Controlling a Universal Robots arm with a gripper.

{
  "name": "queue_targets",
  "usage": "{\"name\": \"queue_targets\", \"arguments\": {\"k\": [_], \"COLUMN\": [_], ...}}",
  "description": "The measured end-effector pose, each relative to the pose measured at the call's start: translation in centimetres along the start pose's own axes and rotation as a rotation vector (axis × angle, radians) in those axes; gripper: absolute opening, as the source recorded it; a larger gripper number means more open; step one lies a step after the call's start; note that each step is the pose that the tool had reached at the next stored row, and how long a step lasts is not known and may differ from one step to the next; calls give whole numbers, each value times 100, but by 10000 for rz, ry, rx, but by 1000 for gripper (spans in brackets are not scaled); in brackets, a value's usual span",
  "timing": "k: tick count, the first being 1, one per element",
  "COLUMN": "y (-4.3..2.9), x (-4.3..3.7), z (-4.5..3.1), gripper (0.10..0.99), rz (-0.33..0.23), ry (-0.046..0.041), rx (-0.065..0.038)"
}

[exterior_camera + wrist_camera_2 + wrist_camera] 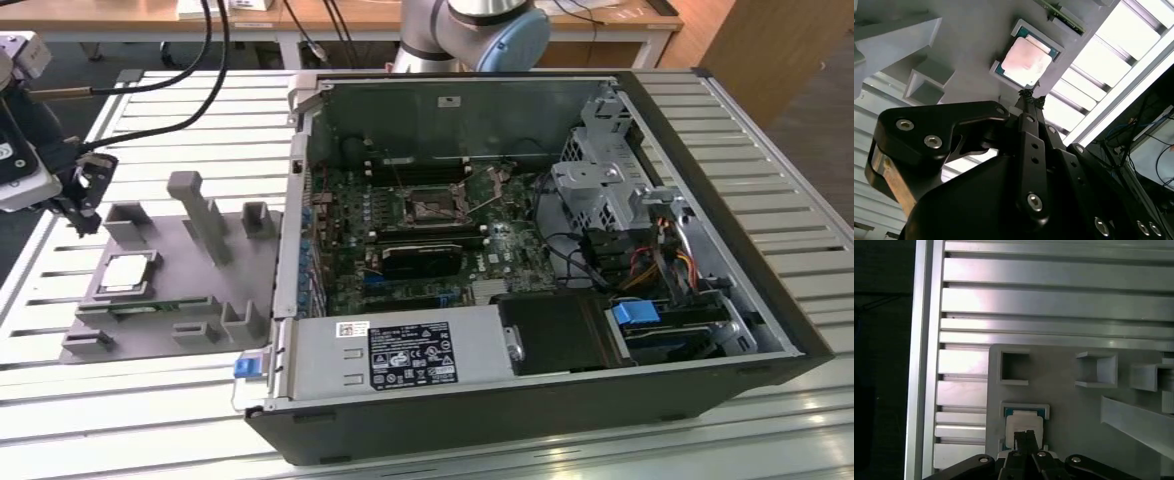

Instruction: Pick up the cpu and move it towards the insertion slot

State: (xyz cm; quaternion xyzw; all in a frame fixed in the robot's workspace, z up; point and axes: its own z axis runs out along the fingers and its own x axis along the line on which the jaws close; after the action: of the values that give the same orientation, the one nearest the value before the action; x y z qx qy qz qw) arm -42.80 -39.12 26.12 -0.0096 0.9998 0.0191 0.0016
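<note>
The cpu lies flat in its shallow recess in the grey holder, silvery top upward. That seat keeps it square and level, with its edges free for me to take from above. The holder rests on the slatted bench just beside the open computer case, on the exterior view's left. The insertion slot sits inside that case on the board, well apart from the chip, its metal bracket framing a dark centre.

My jaws are drawn together with nothing between them. From both wrist views the tips look to be touching each other, though the angle is steep and a thin gap could escape me. In the second wrist view they point at the near edge of the cpu and hang above it, not touching.

My wrist is out at the exterior view's far left, over the holder's outer side. It is turned so that the jaws aim downward, with a slight lean toward the chip. I judge the pick not yet made.
</note>
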Motion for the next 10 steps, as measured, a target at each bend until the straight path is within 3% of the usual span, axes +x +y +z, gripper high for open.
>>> {"name": "queue_targets", "arguments": {"k": [5,10], "y": [-2,-6], "x": [62,72], "z": [85,176], "gripper": [102,102], "rz": [-1,-1], "ry": [-6,-5], "rx": [-1,0]}}
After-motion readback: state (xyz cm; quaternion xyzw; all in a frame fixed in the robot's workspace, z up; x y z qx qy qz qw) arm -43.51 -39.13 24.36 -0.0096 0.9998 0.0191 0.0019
